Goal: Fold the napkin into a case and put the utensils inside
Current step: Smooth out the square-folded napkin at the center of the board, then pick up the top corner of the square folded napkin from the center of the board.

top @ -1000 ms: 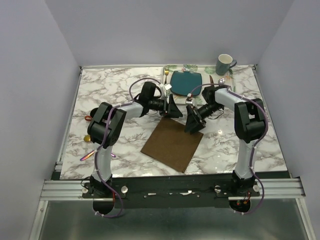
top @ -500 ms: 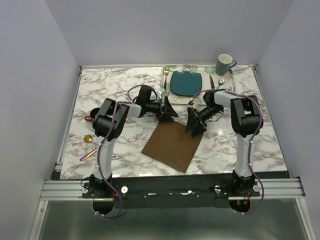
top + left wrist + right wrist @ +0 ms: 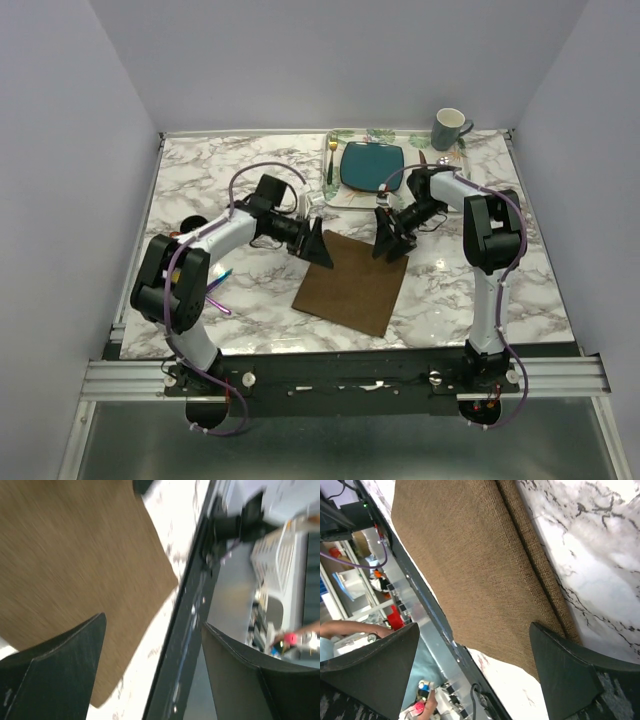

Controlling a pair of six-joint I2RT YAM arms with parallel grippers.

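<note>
The dark brown napkin [image 3: 352,283] lies flat near the table's front middle. In the right wrist view [image 3: 480,570] its right edge shows two layers. My left gripper [image 3: 318,243] is open and empty at the napkin's far left corner. The left wrist view shows the cloth [image 3: 75,565] beside the left gripper [image 3: 154,621]. My right gripper [image 3: 390,243] is open and empty over the napkin's far right corner, which the right wrist view shows between its spread jaws [image 3: 474,627]. A purple iridescent utensil tip [image 3: 220,308] pokes out by my left arm. The other utensils are mostly hidden under the arm.
A teal plate [image 3: 372,165] sits on a leaf-printed placemat [image 3: 352,134] at the back, with a gold fork [image 3: 331,158] to its left and a dark knife [image 3: 422,160] to its right. A grey mug [image 3: 449,128] stands at the back right.
My left arm swung left and nearer, and its gripper moved to the napkin's far left corner. The napkin turned slightly and now lies squarer. My right gripper barely moved.
</note>
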